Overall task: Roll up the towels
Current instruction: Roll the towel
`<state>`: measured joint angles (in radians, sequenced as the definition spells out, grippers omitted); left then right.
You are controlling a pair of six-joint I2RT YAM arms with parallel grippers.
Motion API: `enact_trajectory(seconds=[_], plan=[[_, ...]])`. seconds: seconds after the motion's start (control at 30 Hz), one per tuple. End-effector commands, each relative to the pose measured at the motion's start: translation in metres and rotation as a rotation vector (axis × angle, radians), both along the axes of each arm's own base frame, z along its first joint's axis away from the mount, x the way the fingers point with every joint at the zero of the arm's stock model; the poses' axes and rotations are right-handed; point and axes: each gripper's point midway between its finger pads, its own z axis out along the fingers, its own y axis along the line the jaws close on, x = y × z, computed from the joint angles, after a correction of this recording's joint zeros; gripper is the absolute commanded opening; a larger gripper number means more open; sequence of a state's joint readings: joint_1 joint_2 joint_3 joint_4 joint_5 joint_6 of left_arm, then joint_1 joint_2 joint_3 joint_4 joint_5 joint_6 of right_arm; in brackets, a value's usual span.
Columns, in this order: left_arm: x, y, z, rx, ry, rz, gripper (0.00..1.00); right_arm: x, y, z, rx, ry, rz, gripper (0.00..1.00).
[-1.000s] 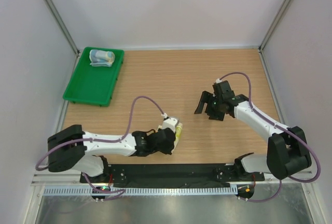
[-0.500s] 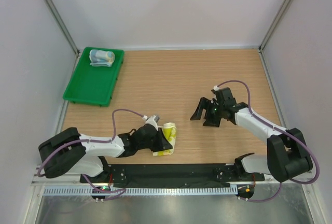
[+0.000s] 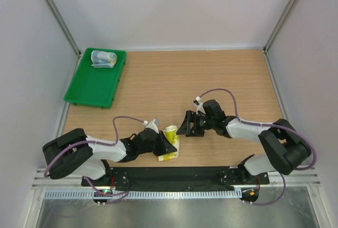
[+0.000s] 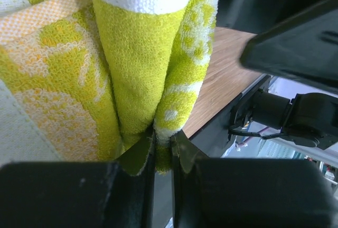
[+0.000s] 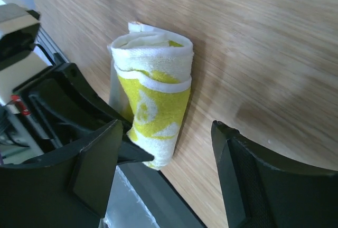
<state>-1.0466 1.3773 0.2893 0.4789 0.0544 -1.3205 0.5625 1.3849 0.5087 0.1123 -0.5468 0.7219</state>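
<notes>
Entry: yellow-green towel (image 5: 153,104), rolled, lying at the near edge of the worktop (image 3: 158,80).
My left pincer (image 4: 162,143), nearly closed, nips its fold. My right pincer (image 3: 188,125), wide and empty, has swung in beside it. At the back, the light blue towel (image 3: 103,58) lies rolled in the green tray (image 3: 95,88), so I judge little remains.

Wooden table (image 3: 211,75), plain white walls (image 3: 169,11), metal corner posts (image 3: 54,11)

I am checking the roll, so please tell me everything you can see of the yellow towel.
The yellow towel is terry cloth, yellow-green with orange and white patches and a white hem. It is rolled into a loose tube and lies on the table near its front edge. The left gripper is shut on a fold at one end. The right gripper hangs open close beside it, not gripping it.
</notes>
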Motion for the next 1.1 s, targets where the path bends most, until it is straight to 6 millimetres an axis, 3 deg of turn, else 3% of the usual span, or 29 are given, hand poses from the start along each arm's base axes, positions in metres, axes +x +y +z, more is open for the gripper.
enact_trajectory(seconds=[0.0,0.17,0.2,0.27,0.3,0.33,0.4,0.5,0.53,0.57,0.63,0.67,0.7,0.87,1.07], plan=[[-0.006,0.028,-0.028,0.137,-0.008,0.000,0.00,0.007,0.022,0.001,0.078,-0.065,0.027,0.74],[-0.002,0.027,-0.015,0.227,-0.121,-0.118,0.01,0.008,0.026,-0.008,0.083,-0.073,0.039,0.71],[-0.002,0.039,-0.024,0.337,-0.156,-0.165,0.00,0.006,0.023,-0.010,0.063,-0.070,0.039,0.72],[0.005,0.030,-0.009,0.375,-0.217,-0.213,0.01,0.013,0.018,-0.002,0.044,-0.116,0.001,0.78],[-0.001,0.045,-0.019,0.486,-0.234,-0.273,0.00,0.014,0.011,-0.005,0.005,-0.106,-0.026,0.80],[0.006,0.036,-0.006,0.500,-0.277,-0.282,0.00,0.023,0.005,0.004,-0.023,-0.159,-0.074,0.83],[0.002,0.042,-0.011,0.617,-0.340,-0.381,0.00,0.029,-0.017,-0.002,-0.125,-0.138,-0.155,0.84],[0.002,0.024,-0.004,0.706,-0.422,-0.479,0.00,0.043,-0.056,-0.001,-0.253,-0.123,-0.322,0.84],[-0.005,0.028,-0.009,0.799,-0.474,-0.556,0.00,0.045,-0.064,0.000,-0.267,-0.115,-0.359,0.84],[-0.002,0.016,-0.007,0.843,-0.506,-0.571,0.00,0.047,-0.073,0.007,-0.270,-0.135,-0.397,0.84],[-0.009,0.016,-0.012,0.961,-0.587,-0.640,0.00,0.044,-0.085,0.009,-0.292,-0.129,-0.437,0.84],[-0.010,0.006,-0.007,0.974,-0.619,-0.643,0.00,0.042,-0.089,0.015,-0.292,-0.140,-0.451,0.84],[-0.012,0.007,-0.018,1.018,-0.621,-0.661,0.00,0.039,-0.089,0.016,-0.289,-0.136,-0.447,0.84],[-0.019,-0.003,-0.013,0.972,-0.647,-0.581,0.00,0.018,-0.067,0.016,-0.205,-0.063,-0.314,0.84],[-0.021,0.012,-0.007,0.901,-0.634,-0.505,0.00,0.001,-0.041,0.021,-0.116,-0.065,-0.172,0.81]])
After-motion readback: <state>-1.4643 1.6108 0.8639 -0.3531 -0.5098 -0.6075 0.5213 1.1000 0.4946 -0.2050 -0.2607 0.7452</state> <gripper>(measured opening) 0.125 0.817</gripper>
